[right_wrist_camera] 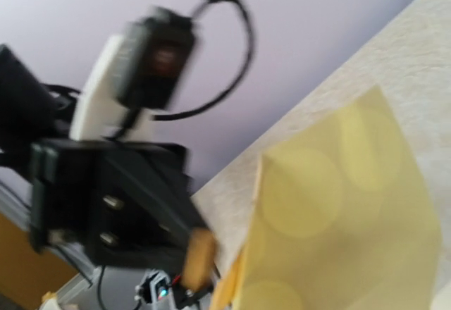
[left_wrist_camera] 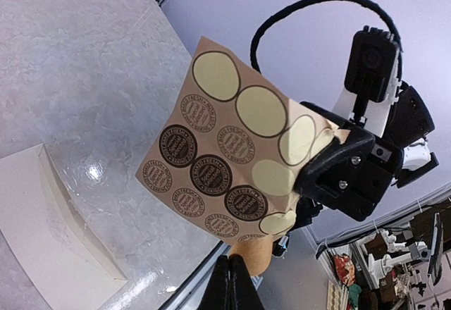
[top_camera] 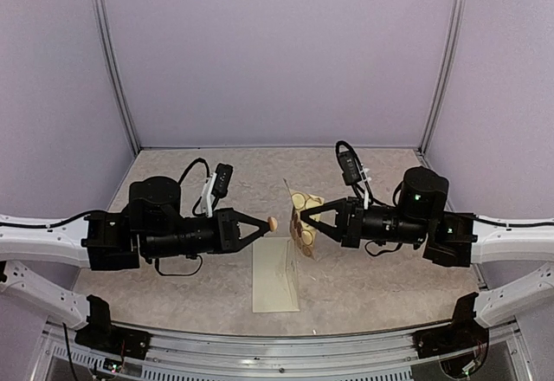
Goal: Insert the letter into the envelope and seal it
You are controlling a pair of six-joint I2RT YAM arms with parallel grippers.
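- My left claw [top_camera: 265, 222] is closed on a small round tan paper sticker [top_camera: 272, 222], pinched at the very tips of its fingers.
- It hangs above the middle of the speckled beige worktop [top_camera: 372, 277] and points toward my right arm.
- My right claw [top_camera: 305, 224] points back at it and is clamped on one edge of a yellow-tan rectangular paper sheet of round stickers [top_camera: 303, 216].
- The sheet is in the air, standing nearly upright between the two claws.
- The two claws are near each other, tip facing tip. The sticker sits just beside the sheet, and I cannot tell whether they touch.
- From my left wrist camera, the face of the sheet shows rows of circles. Some are dark brown with printed lettering and others are pale and blank.
- My right wrist camera is blurred. It shows the plain yellowish back of the sheet, with my left claw and its sticker beyond.
- The cream rectangular paper envelope [top_camera: 275, 275] lies on the worktop, midway between the left and right edges and toward the near edge.
- It is below the two claws and neither one touches it.
- A fold line runs along one long side of the envelope. I cannot tell whether its flap is open or closed.
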